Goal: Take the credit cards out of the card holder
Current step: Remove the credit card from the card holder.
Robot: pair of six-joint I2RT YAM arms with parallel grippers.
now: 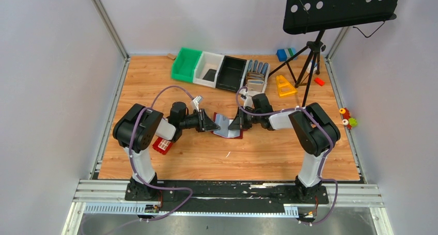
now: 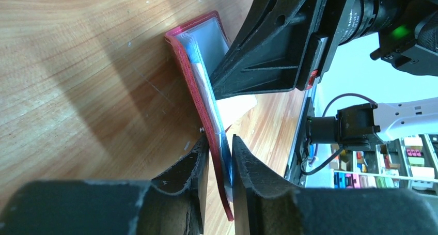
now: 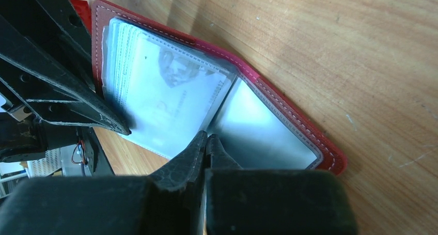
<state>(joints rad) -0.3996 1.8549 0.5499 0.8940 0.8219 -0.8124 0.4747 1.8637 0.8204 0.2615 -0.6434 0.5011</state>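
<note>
Wooden desk [image 1: 206, 157], mid-surface: maroon leather folding card holder [image 1: 228, 127] open between both arms. Left hand [image 2: 220, 143] part open around one flap's edge. Right hand [image 3: 206, 138] fingers together, tips at centre fold on clear plastic sleeves [image 3: 170, 95].

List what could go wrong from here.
1. The left gripper is part open around the red cover and clear sleeves of the card holder together, so closing and pulling may lift the whole holder instead of emptying it.
2. The right gripper, shut, only presses at the fold; the holder could slide on the table.
</note>
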